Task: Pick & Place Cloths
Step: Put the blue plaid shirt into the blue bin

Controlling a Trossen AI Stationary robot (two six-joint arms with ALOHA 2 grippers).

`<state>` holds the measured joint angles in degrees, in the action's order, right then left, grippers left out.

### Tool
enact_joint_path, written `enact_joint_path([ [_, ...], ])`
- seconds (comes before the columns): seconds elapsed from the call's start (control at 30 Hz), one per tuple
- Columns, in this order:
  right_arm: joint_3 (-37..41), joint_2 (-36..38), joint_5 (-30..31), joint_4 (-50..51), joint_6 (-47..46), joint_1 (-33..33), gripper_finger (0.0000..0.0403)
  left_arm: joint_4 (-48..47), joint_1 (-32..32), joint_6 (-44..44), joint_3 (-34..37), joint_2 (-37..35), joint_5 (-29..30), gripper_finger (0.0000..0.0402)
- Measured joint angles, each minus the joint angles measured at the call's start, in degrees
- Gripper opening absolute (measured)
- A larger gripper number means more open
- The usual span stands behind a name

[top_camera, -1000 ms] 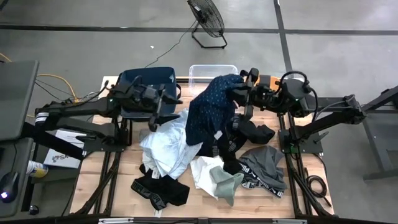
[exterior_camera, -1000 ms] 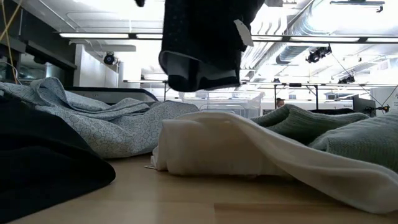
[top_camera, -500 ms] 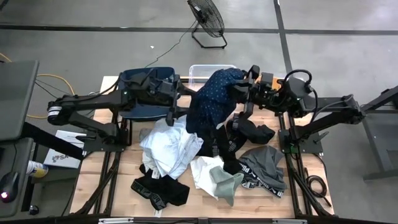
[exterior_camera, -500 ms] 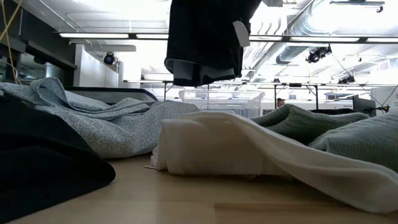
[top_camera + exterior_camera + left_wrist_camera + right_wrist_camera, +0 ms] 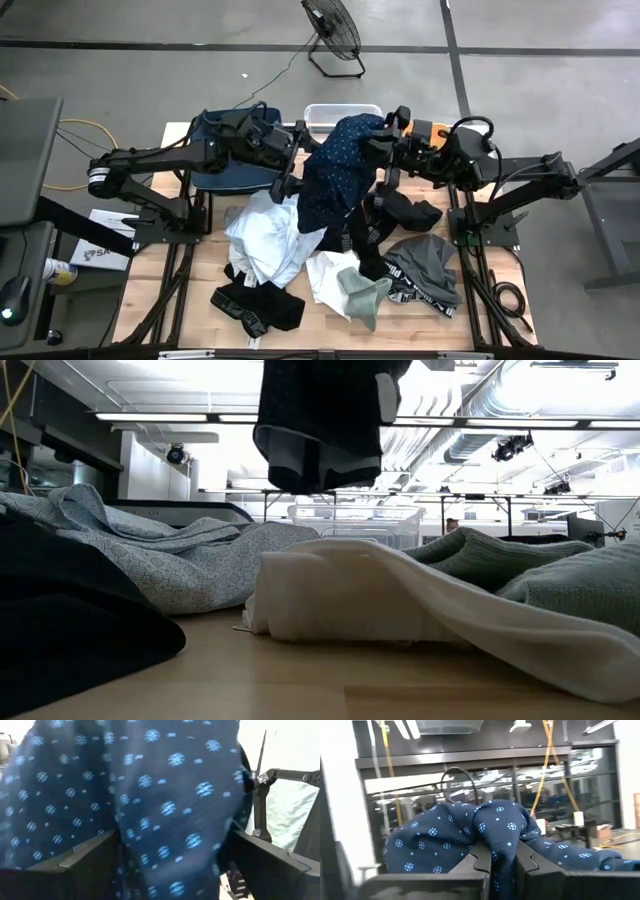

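High view: the right gripper is clamped on the navy dotted shirt, which hangs above the cloth pile on the table; the left gripper, fingers apart, sits against the shirt's side nearest the navy bin.
Low view: the shirt's hem hangs above the pale blue cloth and white cloth.
Left wrist view: spread fingers flank the shirt.
Right wrist view: closed fingers pinch a shirt fold
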<state>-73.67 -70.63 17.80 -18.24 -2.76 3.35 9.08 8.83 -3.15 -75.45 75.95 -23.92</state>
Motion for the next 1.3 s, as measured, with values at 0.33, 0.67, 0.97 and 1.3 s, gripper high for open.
enact_joint_path([
  [0.33, 0.00, -5.12, -3.21, -7.56, -1.12, -2.68, 0.0015, 0.28, -0.34, -0.15, -2.68, 3.89, 3.60, 0.0376],
  [0.67, 0.00, -6.73, -6.33, -8.24, -1.95, -2.75, 0.0015, 0.53, -0.37, -3.85, -2.66, 3.93, 5.46, 0.0376],
  [0.97, 0.00, -7.34, -7.96, -9.11, -1.97, -3.53, 0.0015, 2.90, -0.53, -8.47, -2.66, 5.29, 4.61, 0.0372],
  [1.3, 0.00, -7.47, -9.38, -9.55, -1.76, -3.88, 0.0015, 7.33, -2.16, -10.57, -2.66, 7.38, 4.37, 0.0280],
])
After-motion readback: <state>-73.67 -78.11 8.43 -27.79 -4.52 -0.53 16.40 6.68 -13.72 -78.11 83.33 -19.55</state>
